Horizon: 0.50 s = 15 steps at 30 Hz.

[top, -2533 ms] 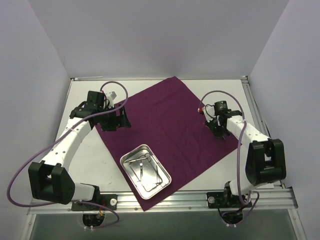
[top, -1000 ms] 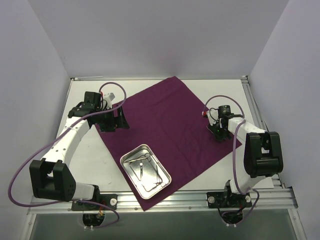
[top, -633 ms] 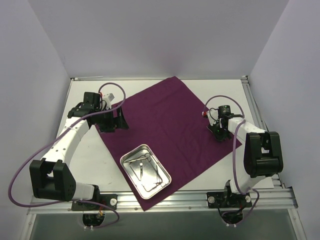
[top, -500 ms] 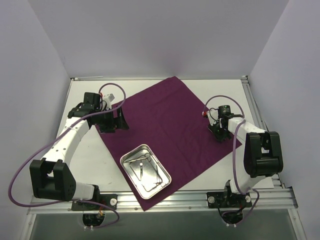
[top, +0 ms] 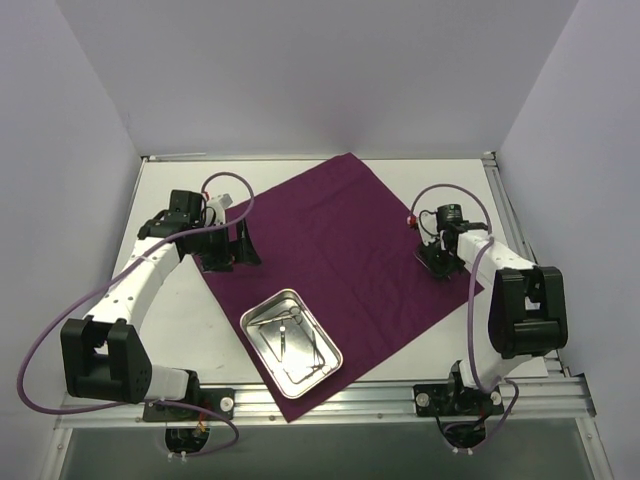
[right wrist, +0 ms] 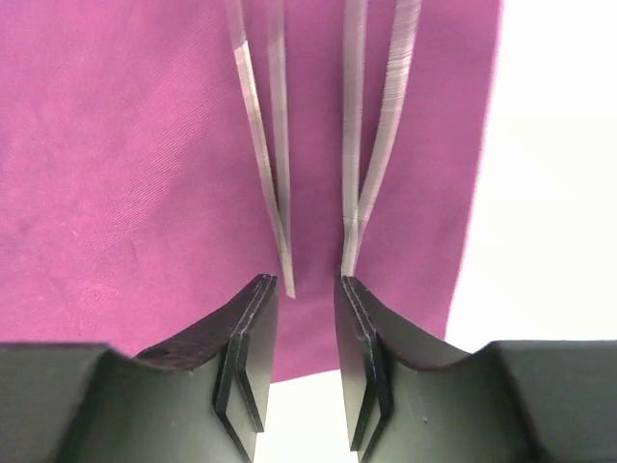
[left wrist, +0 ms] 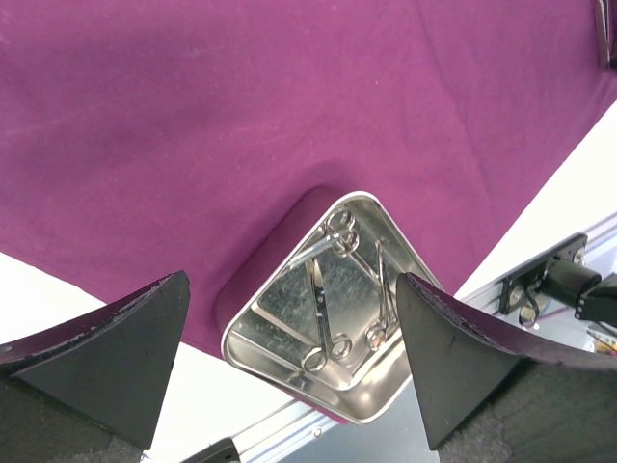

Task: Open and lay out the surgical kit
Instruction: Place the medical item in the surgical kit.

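The dark purple cloth [top: 340,230] lies spread flat as a diamond on the white table. The steel tray [top: 265,303] sits on its near corner and holds several ring-handled instruments [top: 290,340]. My left gripper [top: 235,248] is open and empty over the cloth's left edge. Its wrist view shows the cloth [left wrist: 241,116], the tray [left wrist: 253,289] and the instruments [left wrist: 328,309] between its spread fingers [left wrist: 292,289]. My right gripper [top: 440,262] is at the cloth's right corner, narrowly open and empty [right wrist: 307,282]. Two slim metal instruments [right wrist: 265,145] [right wrist: 371,125] lie on the cloth [right wrist: 125,174] just beyond its fingertips.
A metal rail [top: 380,395] runs along the table's near edge. White walls close in the back and both sides. Bare white table [right wrist: 549,193] lies right of the cloth's corner. The right arm's base mount [left wrist: 554,280] shows in the left wrist view.
My left gripper has shifted slightly toward the near side along the cloth's left edge. My right wrist has edged slightly away from me. Cloth and tray have not moved.
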Motion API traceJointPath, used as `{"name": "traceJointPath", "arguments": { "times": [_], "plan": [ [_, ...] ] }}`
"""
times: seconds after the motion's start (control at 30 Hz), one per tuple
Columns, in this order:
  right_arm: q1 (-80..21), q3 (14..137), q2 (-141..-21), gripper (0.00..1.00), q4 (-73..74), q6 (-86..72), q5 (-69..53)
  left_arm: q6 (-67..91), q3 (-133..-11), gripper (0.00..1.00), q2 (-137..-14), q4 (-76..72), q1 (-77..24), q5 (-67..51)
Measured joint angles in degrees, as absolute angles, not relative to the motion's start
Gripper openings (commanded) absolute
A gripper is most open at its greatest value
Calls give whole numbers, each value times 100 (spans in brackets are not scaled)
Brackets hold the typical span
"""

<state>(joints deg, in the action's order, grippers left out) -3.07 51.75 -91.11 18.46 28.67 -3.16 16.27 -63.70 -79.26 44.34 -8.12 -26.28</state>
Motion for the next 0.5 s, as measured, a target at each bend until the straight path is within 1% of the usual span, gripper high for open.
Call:
{"name": "traceJointPath", "arguments": {
  "times": [0.1,0.17,0.27,0.33,0.5],
  "plan": [
    [-362,5616,-9000,34,2132,2530,-106,1627,-6254,97,-7891,4425,-860,-2687],
    [-425,5972,-8919,39,2261,2237,30,1632,-6154,97,-7850,4436,-928,-2707],
    [-593,6536,-8877,43,2425,1789,222,1653,-6051,97,-7835,4462,-1055,-2709],
    [-792,6847,-8877,45,2488,1509,327,1678,-6047,97,-7843,4486,-1109,-2716],
    [-1647,7273,-8892,47,2641,904,342,1695,-6047,95,-7959,4486,-1133,-2735]
  ]
}}
